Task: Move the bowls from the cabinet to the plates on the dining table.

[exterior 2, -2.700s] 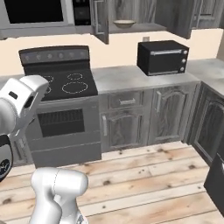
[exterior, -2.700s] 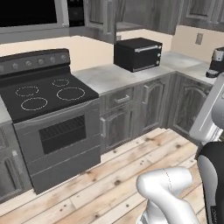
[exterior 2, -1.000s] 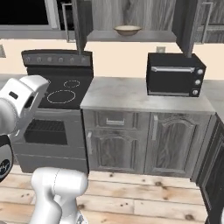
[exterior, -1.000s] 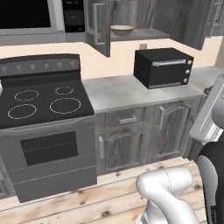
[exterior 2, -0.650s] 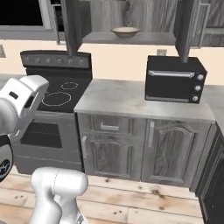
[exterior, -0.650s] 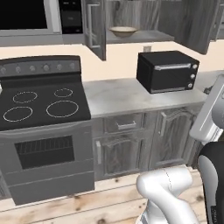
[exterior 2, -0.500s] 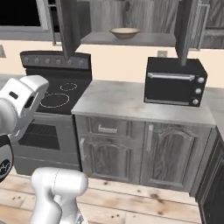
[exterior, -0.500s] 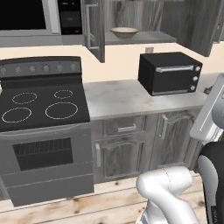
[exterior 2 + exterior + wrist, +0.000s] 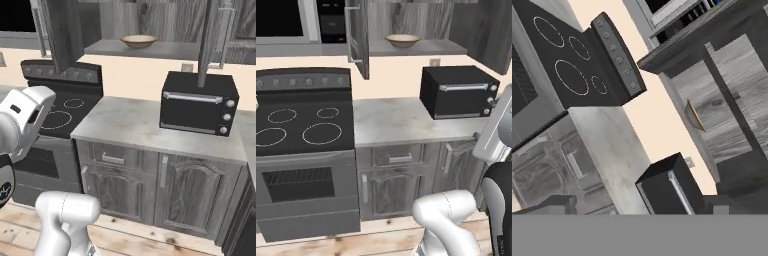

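Your gripper (image 9: 639,205) stood with its jaws spread wide and nothing between them; its two dark fingertips (image 9: 554,204) barely rose at the bottom of the hand view, so the spread was hard to judge by sight there. The view was rolled, with the room lying on its side.

Just ahead of the gripper you had the black oven box (image 9: 669,187), sitting on the marbled desk (image 9: 614,150). Farther out, beyond that box and higher on the wall, the cabinet (image 9: 732,95) stood with its doors swung open, and the pale cream bowl (image 9: 694,116) sat on its shelf, edge-on to the hand camera. From the base cameras you saw that bowl (image 9: 402,40) upright, alone on the shelf above the desk (image 9: 406,122), up and to the left of the black oven box (image 9: 458,92). Only one bowl (image 9: 139,41) could be made out there; the deeper part of the shelf was dim.

Off to the other side of the gripper, well apart from the bowl, lay the black stove (image 9: 567,65) with its ring burners (image 9: 321,133).
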Controlling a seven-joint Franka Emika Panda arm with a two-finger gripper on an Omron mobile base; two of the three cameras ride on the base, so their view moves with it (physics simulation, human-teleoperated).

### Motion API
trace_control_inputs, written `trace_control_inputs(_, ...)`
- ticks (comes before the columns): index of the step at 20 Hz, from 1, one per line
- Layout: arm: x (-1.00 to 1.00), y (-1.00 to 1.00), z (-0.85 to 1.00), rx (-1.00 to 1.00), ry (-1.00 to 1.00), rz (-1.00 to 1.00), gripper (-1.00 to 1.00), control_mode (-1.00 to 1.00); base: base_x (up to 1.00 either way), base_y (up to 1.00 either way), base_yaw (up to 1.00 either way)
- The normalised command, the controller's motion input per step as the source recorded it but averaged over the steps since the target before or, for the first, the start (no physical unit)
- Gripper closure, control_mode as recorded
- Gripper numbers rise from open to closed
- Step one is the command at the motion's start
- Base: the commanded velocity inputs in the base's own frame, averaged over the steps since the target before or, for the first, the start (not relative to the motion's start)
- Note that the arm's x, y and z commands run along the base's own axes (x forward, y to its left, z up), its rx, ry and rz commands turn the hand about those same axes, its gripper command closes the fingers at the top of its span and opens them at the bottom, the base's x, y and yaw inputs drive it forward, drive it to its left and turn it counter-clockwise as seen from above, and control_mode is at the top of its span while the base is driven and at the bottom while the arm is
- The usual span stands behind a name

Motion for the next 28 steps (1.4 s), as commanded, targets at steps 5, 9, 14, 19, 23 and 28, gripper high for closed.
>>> trace_control_inputs(5,0.00,0.00,0.00,0.00,0.00,0.00,-1.00,1.00,0.51,-0.47,0.21)
trace_control_inputs(9,0.00,0.00,0.00,0.00,0.00,0.00,-1.00,1.00,0.57,-0.43,0.20)
trace_control_inputs(14,0.00,0.00,0.00,0.00,0.00,0.00,-1.00,1.00,0.59,-0.40,0.19)
trace_control_inputs(19,0.00,0.00,0.00,0.00,0.00,0.00,-1.00,1.00,0.53,-0.37,0.18)
trace_control_inputs(23,0.00,0.00,0.00,0.00,0.00,0.00,-1.00,1.00,0.47,-0.33,0.17)
trace_control_inputs(28,0.00,0.00,0.00,0.00,0.00,0.00,-1.00,1.00,0.39,-0.37,0.17)
